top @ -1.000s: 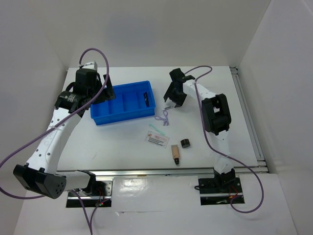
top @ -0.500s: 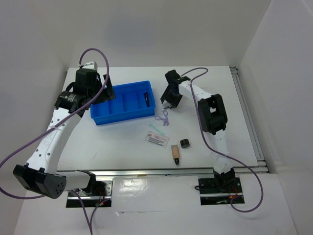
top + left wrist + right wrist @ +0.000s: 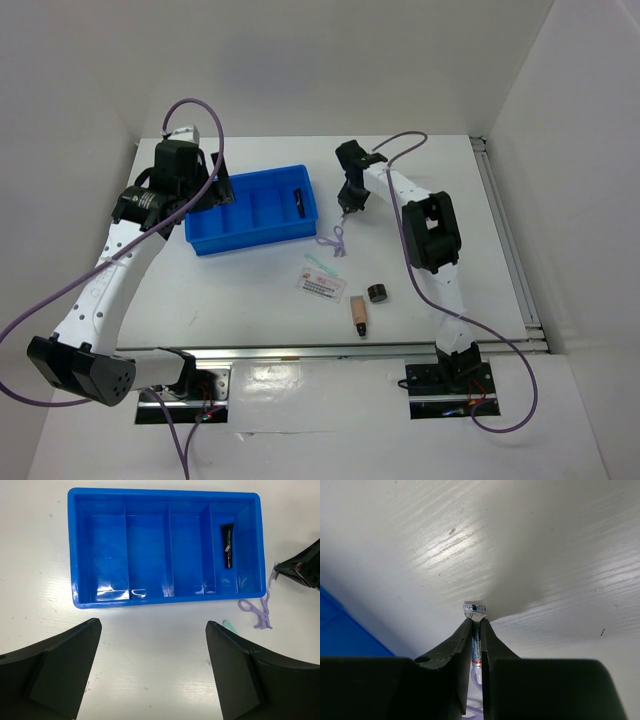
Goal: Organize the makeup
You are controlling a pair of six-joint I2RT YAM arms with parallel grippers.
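My right gripper (image 3: pixel 345 210) (image 3: pixel 476 622) is shut on a small silvery tube (image 3: pixel 474 608), pinched lying flat on the table, right of the blue tray (image 3: pixel 255 238) (image 3: pixel 165 600). A thin black stick (image 3: pixel 299 202) (image 3: pixel 227 546) lies in the tray's rightmost compartment. The purple loop (image 3: pixel 334 240) (image 3: pixel 257 611) lies just below the right gripper. Nearer the front lie the white red-printed sachet (image 3: pixel 321 286), the round dark jar (image 3: pixel 378 293) and the beige tube with black cap (image 3: pixel 359 314). My left gripper (image 3: pixel 215 190) (image 3: pixel 153 623) hangs open at the tray's left end, holding nothing.
A small teal strip (image 3: pixel 318 262) (image 3: pixel 226 623) lies between the loop and the sachet. The tray's three left compartments hold nothing. A metal rail (image 3: pixel 505 240) runs along the table's right edge, and white walls close in the back and sides.
The right gripper has shifted slightly left and its jaws have closed on the silvery tube. The left arm and the other items have not moved.
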